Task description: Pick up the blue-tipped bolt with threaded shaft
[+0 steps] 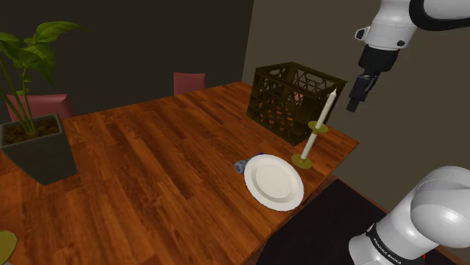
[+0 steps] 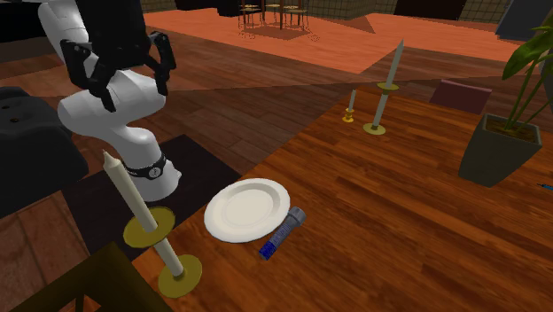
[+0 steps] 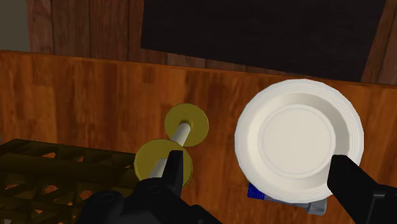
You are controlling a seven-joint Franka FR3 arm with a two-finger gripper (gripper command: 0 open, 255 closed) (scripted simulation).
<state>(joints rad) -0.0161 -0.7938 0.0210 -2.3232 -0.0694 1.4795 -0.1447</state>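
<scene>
Right, the all-black two-finger gripper (image 1: 353, 102) is being held high above the table edge, jaws standing wide apart with nothing between them. The short grey bolt with a blue end (image 2: 282, 233) is lying flat on the glossy reddish-brown plank table (image 2: 399, 239), tucked just beside the round white plate (image 2: 246, 209). Contact with the rim cannot be confirmed. In the wrist view, part of the bolt is being hidden by that rim.

Risks being flagged, as judgement:
- The tall off-white tapered candle (image 1: 325, 109) is standing almost under the gripper, so a straight descent is likely being blocked. A sideways clip would be tipping it off its dull-gold disc holder (image 1: 303, 160).
- The plate rim is raised and smooth. A finger being lowered on that side could be landing on the rim and levering or shoving the plate, with the bolt being pushed along.
- The bolt is cylindrical and low, and the table looks slick, so rolling away is being expected if only one finger touches first.
- If the jaws are being closed along the shaft instead of across it, the bolt could be squirted out.
- The dark open-lattice crate (image 1: 290, 90) is standing near the candle but well apart from the bolt, so it is being rated a low concern.

Thread detail on the shaft is not being resolved. The plate reads as hard and glossy, and the wood grain runs in long planks.
</scene>
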